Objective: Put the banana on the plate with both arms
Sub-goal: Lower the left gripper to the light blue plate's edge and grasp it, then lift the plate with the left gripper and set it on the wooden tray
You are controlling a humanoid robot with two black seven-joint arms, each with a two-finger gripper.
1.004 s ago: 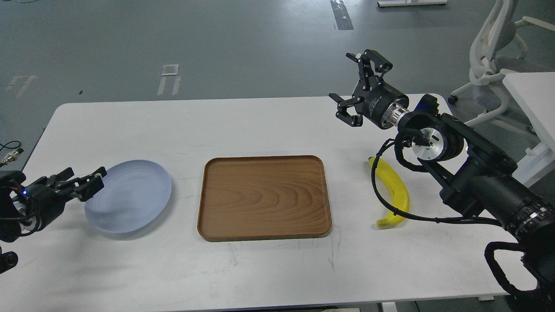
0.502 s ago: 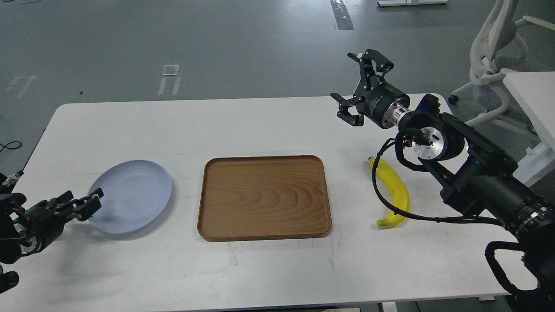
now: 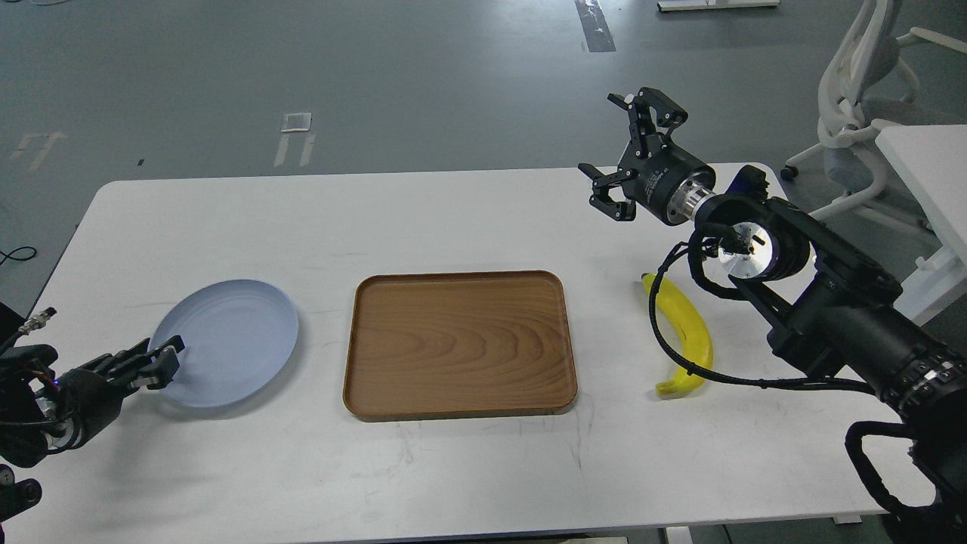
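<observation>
The yellow banana lies on the white table to the right of the tray, stem end away from me. A black cable of my right arm crosses in front of it. My right gripper is open and empty, held in the air beyond and to the left of the banana, over the table's far edge. The pale blue-grey plate lies empty at the left. My left gripper is low at the plate's near-left rim; its fingers are dark and close together, and I cannot tell whether they touch the rim.
A brown wooden tray lies empty between the plate and the banana. A white office chair and a second white table stand at the right, beyond my right arm.
My left gripper has moved down and back toward me, from over the plate's left edge to its near-left rim. The right gripper has shifted slightly right. Plate and banana have not moved.
</observation>
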